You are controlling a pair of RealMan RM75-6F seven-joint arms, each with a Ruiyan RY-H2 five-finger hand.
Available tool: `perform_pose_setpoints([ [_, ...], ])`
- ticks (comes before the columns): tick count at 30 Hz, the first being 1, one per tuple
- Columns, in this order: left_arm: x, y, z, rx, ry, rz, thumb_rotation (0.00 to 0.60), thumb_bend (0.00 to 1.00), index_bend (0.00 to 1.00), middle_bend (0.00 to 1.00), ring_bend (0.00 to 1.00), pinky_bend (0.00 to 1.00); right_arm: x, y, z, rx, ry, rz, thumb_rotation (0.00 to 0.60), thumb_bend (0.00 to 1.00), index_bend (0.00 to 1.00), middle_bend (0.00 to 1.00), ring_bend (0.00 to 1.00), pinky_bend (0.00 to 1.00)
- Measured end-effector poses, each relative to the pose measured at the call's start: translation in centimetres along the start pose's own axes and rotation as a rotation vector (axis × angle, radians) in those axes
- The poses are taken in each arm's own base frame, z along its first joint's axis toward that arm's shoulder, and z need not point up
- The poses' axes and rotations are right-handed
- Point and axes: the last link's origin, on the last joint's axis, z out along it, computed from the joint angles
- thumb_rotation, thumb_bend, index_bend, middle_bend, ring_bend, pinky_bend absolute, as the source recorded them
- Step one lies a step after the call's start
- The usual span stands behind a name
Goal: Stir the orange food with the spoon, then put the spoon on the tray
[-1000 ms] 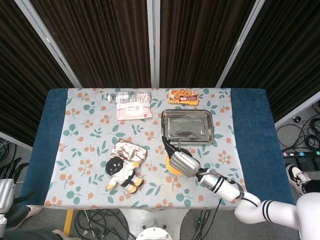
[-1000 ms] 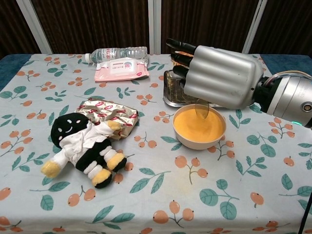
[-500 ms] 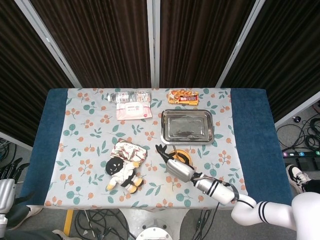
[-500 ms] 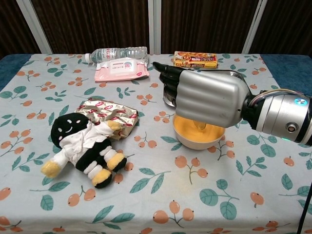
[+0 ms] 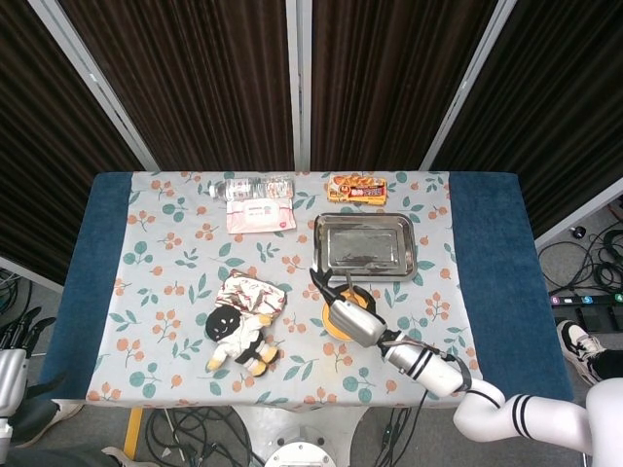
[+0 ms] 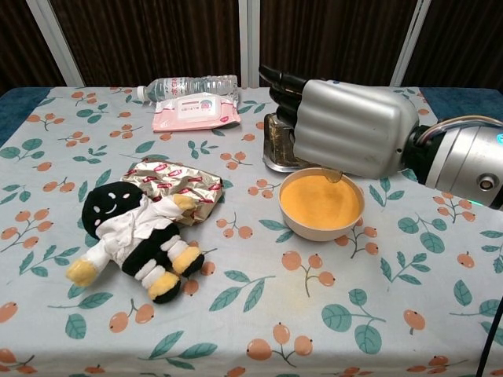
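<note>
The right hand (image 6: 354, 126) grips the spoon (image 6: 333, 175) above the bowl (image 6: 321, 206) of orange food (image 6: 318, 196), near the table's front edge, just ahead of the tray (image 5: 364, 245). Half a second ago the hand sat lower over the bowl; it has now risen, the spoon tip at the surface. Stirring appears nearly complete; transfer to the tray remains. The left hand (image 5: 10, 365) hangs open off the table's left edge.

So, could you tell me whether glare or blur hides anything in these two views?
Head view: even light, sharp; the steel tray shows dull reflections only. Chest view: the right hand looms large and blocks most of the tray; the bowl stays crisp.
</note>
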Motion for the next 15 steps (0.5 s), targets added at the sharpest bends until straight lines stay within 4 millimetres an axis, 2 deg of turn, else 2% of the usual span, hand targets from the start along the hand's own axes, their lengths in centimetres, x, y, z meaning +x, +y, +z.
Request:
perform_pose_setpoints([
  [4, 0.0, -0.1, -0.1, 0.006, -0.001, -0.001, 0.600, 0.00, 0.25, 0.17, 0.15, 0.14, 0.1, -0.2, 0.2, 0.002, 0.001, 0.007, 0.600, 0.41, 0.78, 0.30, 0.14, 0.00],
  [15, -0.1, -0.1, 0.0, 0.006, -0.009, 0.007, 0.600, 0.00, 0.25, 0.17, 0.15, 0.14, -0.6, 0.1, 1.1, -0.050, -0.039, 0.093, 0.600, 0.40, 0.73, 0.29, 0.14, 0.00],
])
